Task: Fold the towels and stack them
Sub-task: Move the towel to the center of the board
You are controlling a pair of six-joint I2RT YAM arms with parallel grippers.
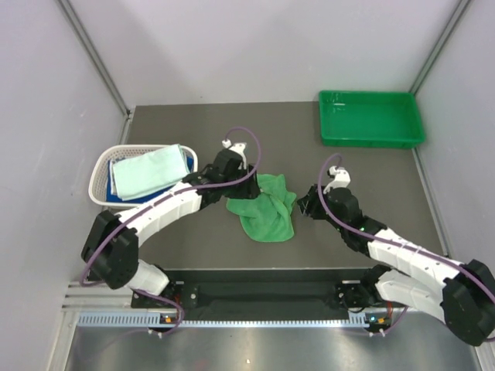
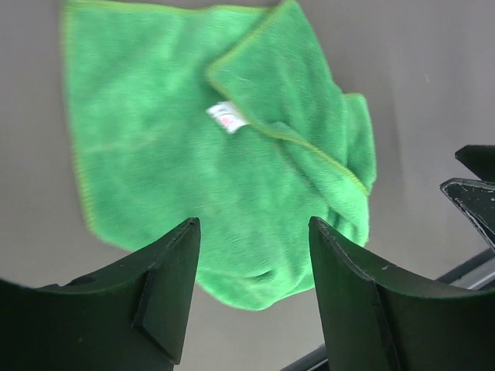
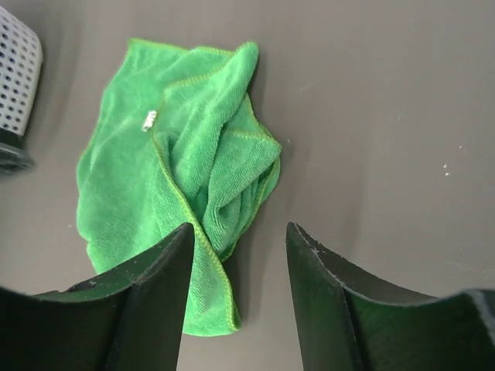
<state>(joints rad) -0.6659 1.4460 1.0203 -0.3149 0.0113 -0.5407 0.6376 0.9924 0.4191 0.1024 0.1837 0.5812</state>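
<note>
light: bright, even | shadows: soft | left wrist view: slightly blurred

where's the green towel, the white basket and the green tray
green towel (image 1: 264,210): top view, middle of the crumpled cloth
white basket (image 1: 98,182): top view, its left lattice wall
green tray (image 1: 371,117): top view, its bare floor

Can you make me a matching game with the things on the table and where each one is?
Things:
1. green towel
2. green tray
3. white basket
4. mint towel

Places:
A. far right corner
B. on top, inside the basket
C. crumpled in the middle of the table
D. left side of the table

Pairs: 1-C, 2-A, 3-D, 4-B
</note>
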